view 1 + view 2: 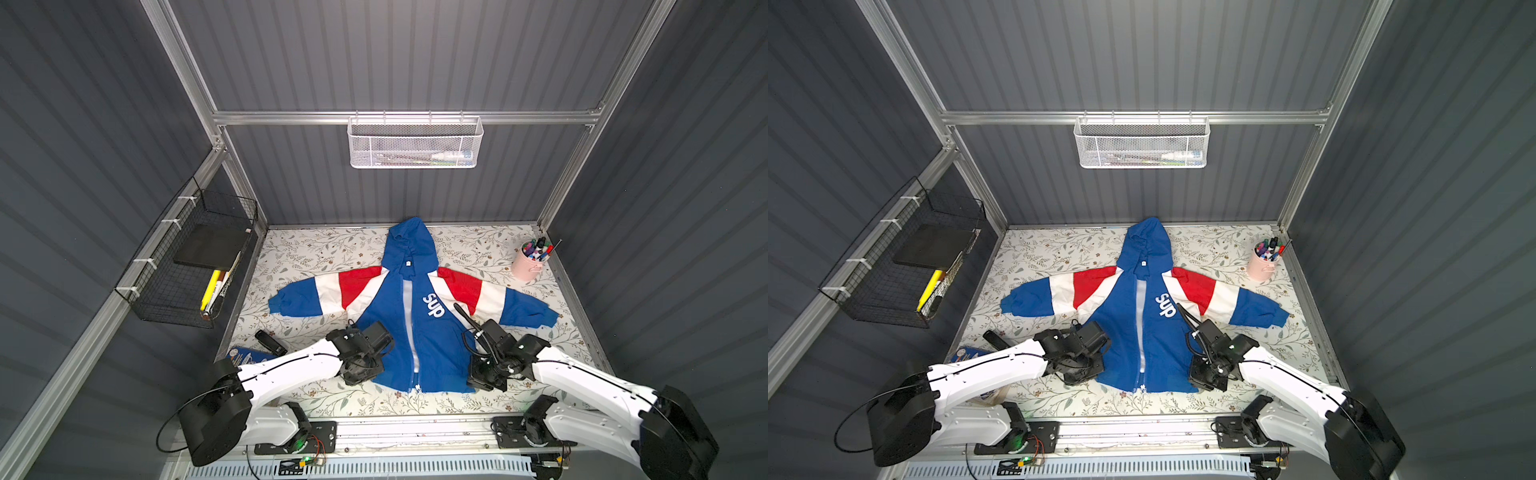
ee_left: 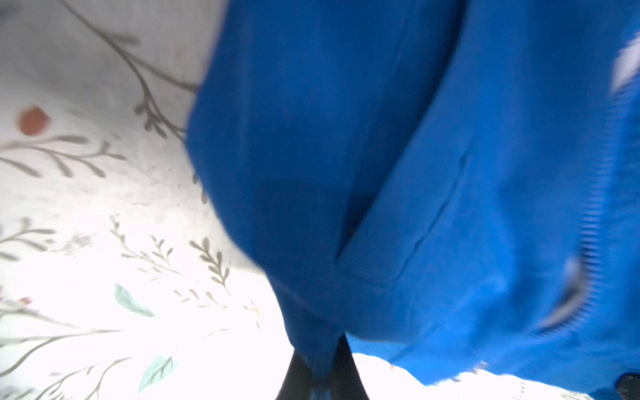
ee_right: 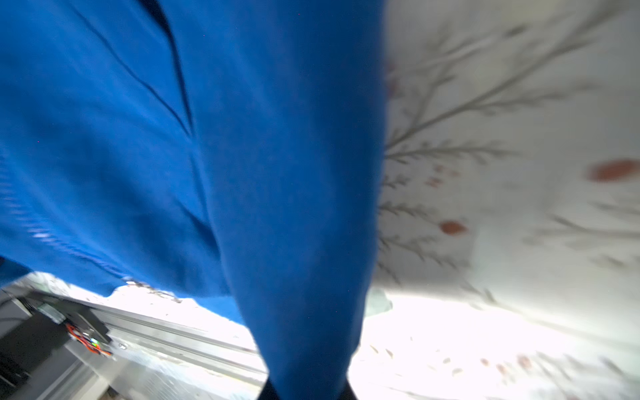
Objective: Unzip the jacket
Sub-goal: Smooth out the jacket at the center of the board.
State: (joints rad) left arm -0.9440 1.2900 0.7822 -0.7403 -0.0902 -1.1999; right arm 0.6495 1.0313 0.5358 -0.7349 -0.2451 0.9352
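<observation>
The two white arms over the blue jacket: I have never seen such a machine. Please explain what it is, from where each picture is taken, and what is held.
It is a robot with two arms, each ending in a two-finger gripper. Two pictures look down from two overhead cameras; the two blurry close-ups come from wrist cameras. On the flowered table lie the jacket, spread flat, and a pink cup of pens. The left gripper and the right gripper are each shut on blue fabric at the jacket's lower sides.
</observation>
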